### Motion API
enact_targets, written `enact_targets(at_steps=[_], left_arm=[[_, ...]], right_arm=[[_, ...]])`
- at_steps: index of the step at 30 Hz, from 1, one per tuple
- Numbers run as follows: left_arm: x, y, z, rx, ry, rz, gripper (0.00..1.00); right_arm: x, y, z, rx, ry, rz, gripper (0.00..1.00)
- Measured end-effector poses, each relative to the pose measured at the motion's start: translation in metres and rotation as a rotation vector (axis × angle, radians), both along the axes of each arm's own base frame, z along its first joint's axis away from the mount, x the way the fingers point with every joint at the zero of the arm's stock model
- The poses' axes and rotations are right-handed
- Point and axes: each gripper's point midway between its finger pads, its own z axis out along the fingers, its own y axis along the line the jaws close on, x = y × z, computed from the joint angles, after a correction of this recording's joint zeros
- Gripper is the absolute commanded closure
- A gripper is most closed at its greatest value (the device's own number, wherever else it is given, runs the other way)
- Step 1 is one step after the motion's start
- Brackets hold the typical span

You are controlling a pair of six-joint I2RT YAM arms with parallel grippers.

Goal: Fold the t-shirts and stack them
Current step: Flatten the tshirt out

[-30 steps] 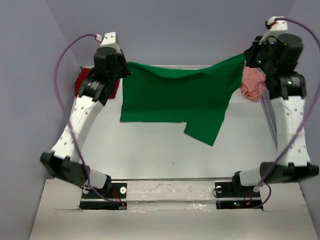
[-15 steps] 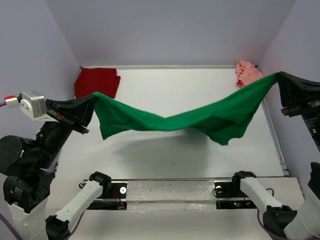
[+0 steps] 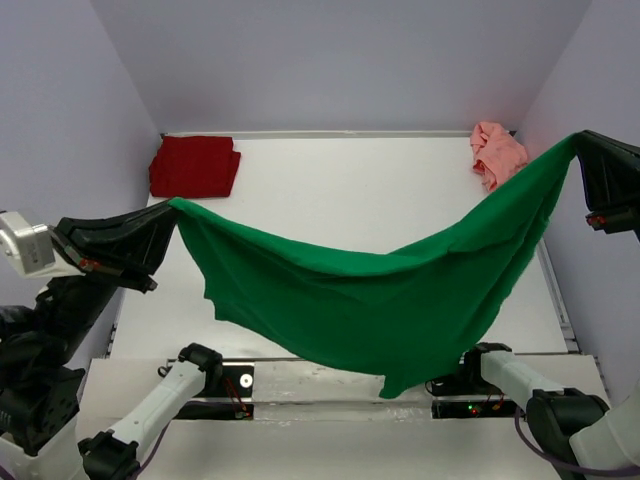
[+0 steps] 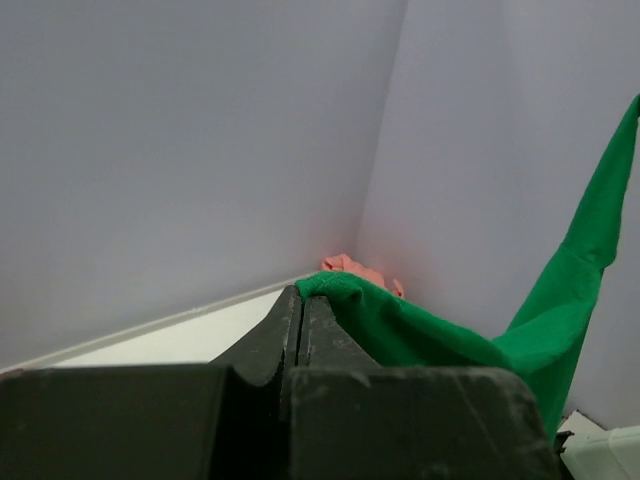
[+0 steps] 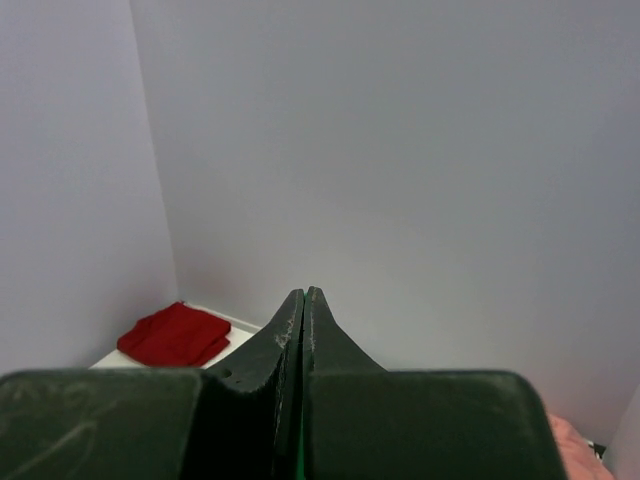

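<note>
White tabletop (image 3: 340,185) underlies limp green t-shirt (image 3: 370,300), pinched by left gripper (image 3: 172,206) and, seemingly, right gripper (image 3: 579,139).

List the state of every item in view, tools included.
green t-shirt: unfolded, hanging between both tools, sagging in the middle
dark red t-shirt: folded, lying far left
pink t-shirt: crumpled, lying far right
left tool: shut on green t-shirt
right tool: shut on green t-shirt

The right gripper (image 5: 303,292) is clamped tight on a sliver of green shirt (image 5: 300,455) (barely visible). Beyond, a red shirt (image 5: 175,335) lies by the left wall; a pink shirt (image 5: 575,440) peeks in lower right.
</note>
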Motion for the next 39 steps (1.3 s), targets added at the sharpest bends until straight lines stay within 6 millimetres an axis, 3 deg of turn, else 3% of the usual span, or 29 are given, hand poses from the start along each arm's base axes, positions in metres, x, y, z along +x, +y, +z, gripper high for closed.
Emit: enact_targets(at_steps=[4,8,12,15,18,25,28,30,35,39], left_arm=[[-0.018,0.003,0.019,-0.014,-0.070,-0.022,0.99],[-0.043,0.004,0.036,-0.029,-0.151,-0.072,0.98],[-0.060,0.008,0.045,-0.046,-0.203,-0.090,0.98],[-0.062,0.010,0.043,-0.049,-0.206,-0.087,0.98],[-0.051,0.011,0.036,-0.044,-0.177,-0.053,0.98],[-0.012,0.015,0.023,-0.015,-0.105,0.056,0.98],[-0.002,0.018,0.041,-0.016,-0.122,0.095,0.98],[0.000,0.021,0.069,-0.037,-0.181,0.117,0.98],[0.001,0.031,0.115,-0.077,-0.274,0.177,0.99],[-0.005,0.042,0.123,-0.093,-0.304,0.225,0.99]], right_arm=[[-0.018,0.011,0.011,-0.017,-0.044,0.064,1.00],[-0.063,0.025,0.030,-0.045,-0.154,0.150,1.00],[-0.102,0.031,0.033,-0.065,-0.227,0.194,1.00],[-0.114,0.033,0.028,-0.072,-0.243,0.207,1.00],[-0.100,0.033,0.022,-0.069,-0.208,0.202,1.00],[0.005,0.026,0.012,-0.055,-0.031,0.150,1.00],[0.041,0.024,0.025,-0.054,-0.029,0.131,1.00],[0.055,0.022,0.036,-0.053,-0.052,0.119,1.00],[0.068,0.016,0.052,-0.056,-0.120,0.078,1.00],[0.042,0.008,0.065,-0.072,-0.207,0.024,1.00]])
